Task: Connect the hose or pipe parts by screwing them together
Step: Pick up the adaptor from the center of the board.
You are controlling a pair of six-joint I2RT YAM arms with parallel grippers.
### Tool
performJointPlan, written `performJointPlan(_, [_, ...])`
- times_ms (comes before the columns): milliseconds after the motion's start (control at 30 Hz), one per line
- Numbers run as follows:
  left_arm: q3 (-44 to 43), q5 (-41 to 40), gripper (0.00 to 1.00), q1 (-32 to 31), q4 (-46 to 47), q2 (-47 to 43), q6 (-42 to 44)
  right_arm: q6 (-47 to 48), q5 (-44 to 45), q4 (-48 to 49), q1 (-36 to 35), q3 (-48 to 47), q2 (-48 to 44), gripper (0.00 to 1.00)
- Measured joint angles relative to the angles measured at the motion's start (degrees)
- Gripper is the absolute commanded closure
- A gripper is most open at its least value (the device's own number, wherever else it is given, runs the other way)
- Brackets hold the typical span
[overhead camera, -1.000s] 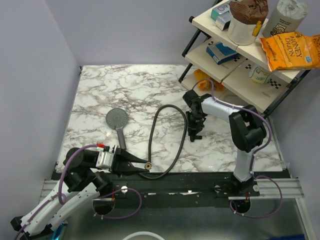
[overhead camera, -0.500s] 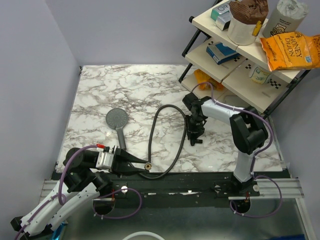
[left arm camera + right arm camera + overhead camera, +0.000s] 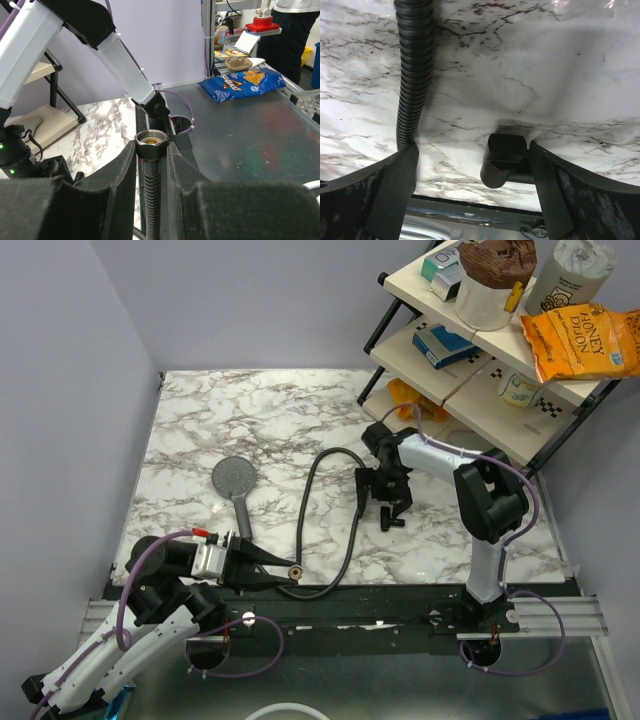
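The dark grey shower head [image 3: 236, 480] lies flat on the marble table [image 3: 200, 420], its handle pointing toward the near edge. The black hose [image 3: 312, 490] loops across the middle of the table. My left gripper [image 3: 285, 573] is shut on the hose just behind its brass-coloured end nut [image 3: 297, 571]. In the left wrist view the nut [image 3: 151, 137] sits upright between my fingers [image 3: 122, 185], above the ribbed hose [image 3: 151, 200]. My right gripper [image 3: 381, 505] stands open over the table. The hose [image 3: 412, 75] runs up to its left finger [image 3: 395, 185], and a short black stub is between the jaws.
A black-framed shelf rack [image 3: 470, 370] with boxes, a cup and an orange chip bag [image 3: 580, 340] stands at the back right, close to the right arm. A black rail [image 3: 400, 595] runs along the table's near edge. The short black stub [image 3: 504, 160] sits beside the right finger.
My right gripper has opened wide and let go of the short black stub, and the stretch of hose beside it has shifted slightly left. The left gripper and the shower head have not moved.
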State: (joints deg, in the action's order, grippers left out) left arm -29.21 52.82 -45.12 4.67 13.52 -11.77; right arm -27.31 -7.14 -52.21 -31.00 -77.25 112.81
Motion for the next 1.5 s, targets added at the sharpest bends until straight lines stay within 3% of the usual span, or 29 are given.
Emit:
performJointPlan(267, [0.0,0.0,1.0,0.07,-0.13,-0.94,0.15,-2.84,-5.31,1.18,3.67,1.01,-0.44,0.0])
performJointPlan(433, [0.0,0.0,1.0,0.07,-0.13,-1.25,0.26,-2.67,-5.25,-0.7,3.76,-0.31,1.05,0.18])
performJointPlan(667, [0.0,0.0,1.0,0.07,-0.9,-1.25,1.01,-2.86,-3.3,-3.1,3.96,-2.1,2.34,0.24])
performJointPlan(767, [0.0,0.0,1.0,0.07,-0.9,-1.25,1.05,-2.75,-1.73,-4.31,3.91,-3.04,2.99,0.41])
performJointPlan(1100, [0.0,0.0,1.0,0.07,-0.79,-1.25,0.87,-2.93,1.44,-10.21,3.58,-7.96,7.13,0.44])
performJointPlan(1367, [0.0,0.42,1.0,0.17,0.44,-1.25,-0.11,-2.58,1.42,-14.6,3.58,-11.96,10.4,0.72])
performJointPlan(1500, [0.0,0.57,1.0,0.17,0.42,-1.25,-0.13,-2.14,1.42,-16.63,3.58,-14.03,12.02,0.99])
